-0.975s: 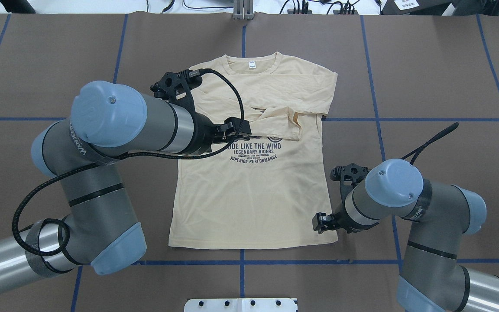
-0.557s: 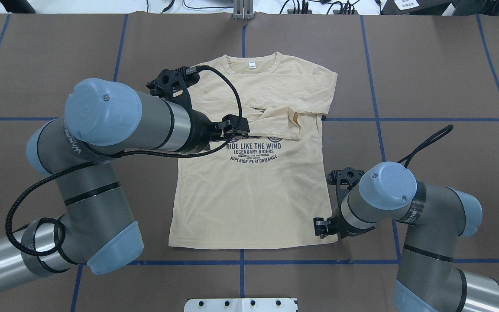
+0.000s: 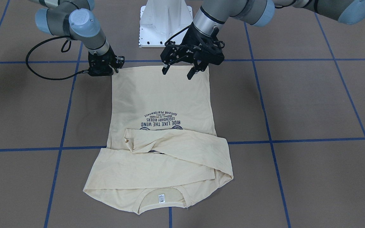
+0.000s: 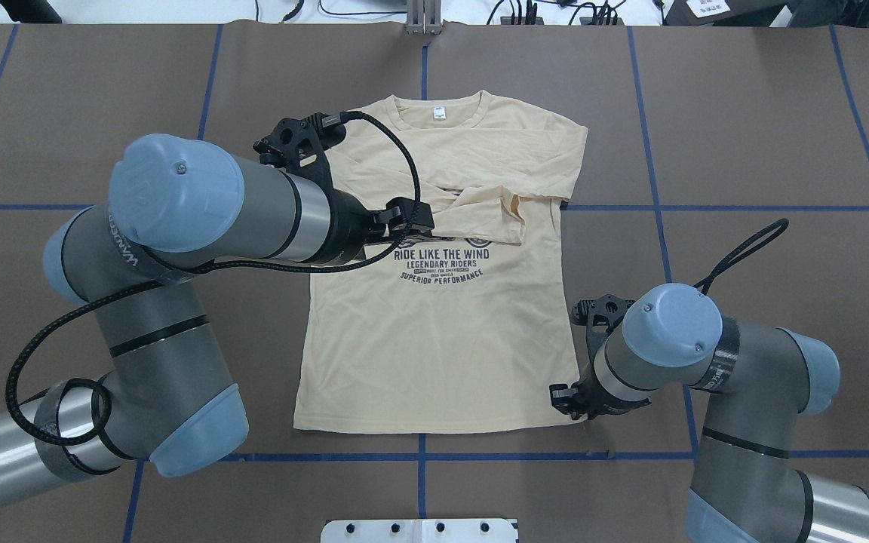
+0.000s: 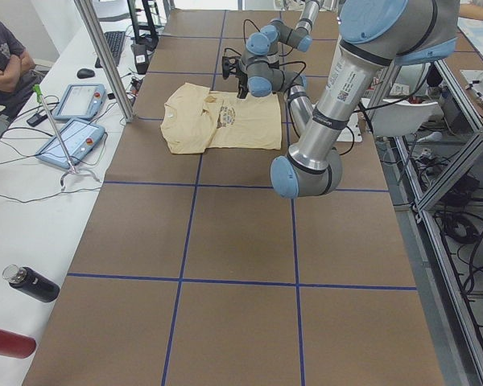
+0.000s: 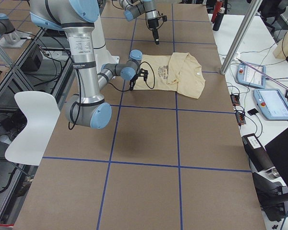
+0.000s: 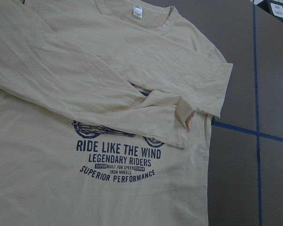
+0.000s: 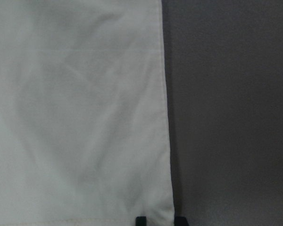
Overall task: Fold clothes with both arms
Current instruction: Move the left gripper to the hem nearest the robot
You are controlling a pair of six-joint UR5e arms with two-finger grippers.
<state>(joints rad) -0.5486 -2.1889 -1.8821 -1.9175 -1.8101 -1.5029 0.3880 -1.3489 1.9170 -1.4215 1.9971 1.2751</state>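
The cream-yellow shirt [image 4: 434, 347] lies flat, print up, with both sleeves folded across the chest and the neck tag [image 4: 439, 114] at the far side. It also shows in the front view [image 3: 160, 98]. My left gripper [image 3: 177, 72] is open and empty, held above the shirt; in the overhead view it [image 4: 408, 219] hangs over the print's left end. My right gripper [image 4: 566, 400] is low at the shirt's near right hem corner. In the right wrist view its tips [image 8: 160, 219] stand slightly apart, astride the shirt's side edge [image 8: 167, 141].
The white pedestal base [image 3: 165, 25] stands at the robot's side of the table. Blue tape lines [image 4: 631, 455] grid the brown table top. Tablets [image 5: 72, 137] and bottles [image 5: 32, 283] lie on the white side bench.
My right gripper has sunk and moved in to the shirt's hem corner. My left arm has stayed almost where it was, gripper still open. The shirt has not moved.
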